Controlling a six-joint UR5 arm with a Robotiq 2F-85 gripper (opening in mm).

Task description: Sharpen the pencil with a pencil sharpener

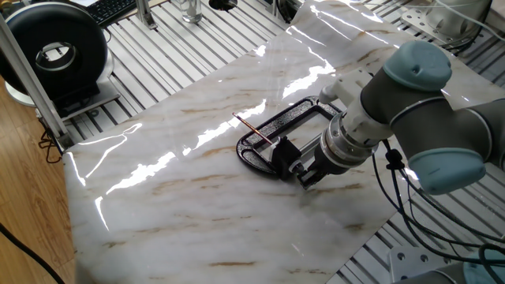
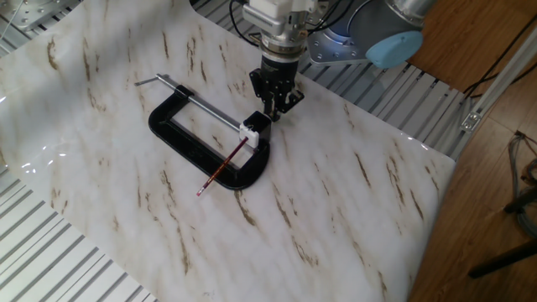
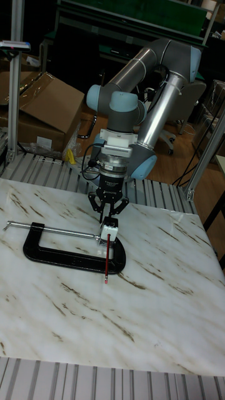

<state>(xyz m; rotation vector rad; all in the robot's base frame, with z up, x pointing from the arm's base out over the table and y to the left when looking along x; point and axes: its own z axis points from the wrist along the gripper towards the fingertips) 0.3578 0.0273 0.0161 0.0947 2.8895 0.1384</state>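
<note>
The reddish pencil (image 1: 252,130) (image 2: 220,169) (image 3: 107,259) lies slanted across the black C-clamp (image 2: 180,138) (image 3: 56,256). Its far end sits in the pencil sharpener (image 1: 282,151) (image 2: 254,127) (image 3: 110,230), a small black block with a pale face held at the clamp's jaw end. My gripper (image 1: 303,173) (image 2: 273,111) (image 3: 106,217) points down right behind the sharpener. Its fingers are drawn together at the sharpener's rear, silvery end. The contact itself is partly hidden by the fingers.
The clamp's silver threaded rod (image 2: 193,99) runs left from the sharpener. A round black device (image 1: 55,51) stands beyond the marble board's left corner. Cables (image 1: 402,189) hang by the arm at the board's right edge. Cardboard boxes (image 3: 44,94) sit behind the table.
</note>
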